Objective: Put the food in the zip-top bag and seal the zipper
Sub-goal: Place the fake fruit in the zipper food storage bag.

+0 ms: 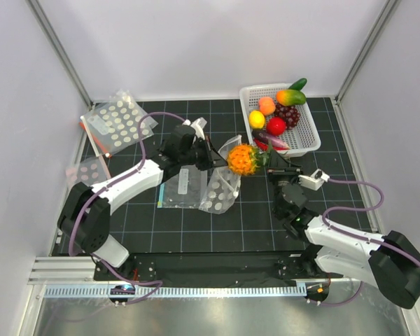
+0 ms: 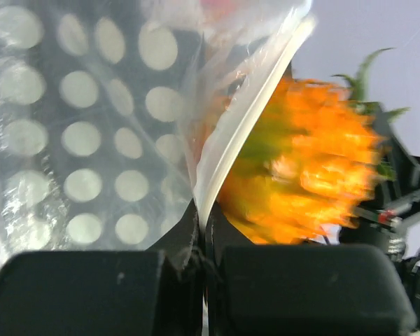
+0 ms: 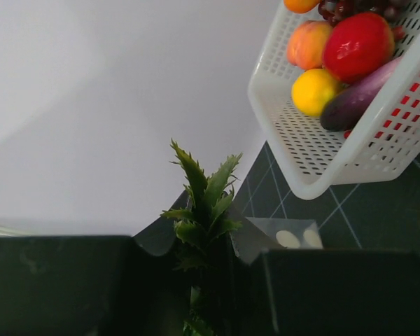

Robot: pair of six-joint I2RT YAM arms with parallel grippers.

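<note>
Nearest me on the black gridded mat [image 1: 196, 224], a plain clear bag with a white label [image 1: 183, 187] lies flat. Just right of it is the clear white-dotted zip-top bag [image 1: 220, 187], with its mouth lifted. The left gripper [image 1: 211, 158] is pinched tight on that mouth edge, its black fingers [image 2: 91, 294] nipping the pale zipper strip [image 2: 246, 126]. Right at the opening hangs the glossy orange-yellow toy pineapple [image 1: 243, 159]. The right gripper [image 1: 267, 163] holds it by the green crown [image 3: 199, 203], its jaws closed on the leaves. I can't tell whether any of it is past the lip. Farther back, the white plastic basket [image 1: 312, 129] holds a round red fruit [image 1: 276, 126], a purple eggplant [image 1: 274, 139], a yellow lemon [image 1: 257, 119], a peach [image 1: 267, 105], dark grapes [image 1: 288, 113] and a mango [image 1: 290, 96].
</note>
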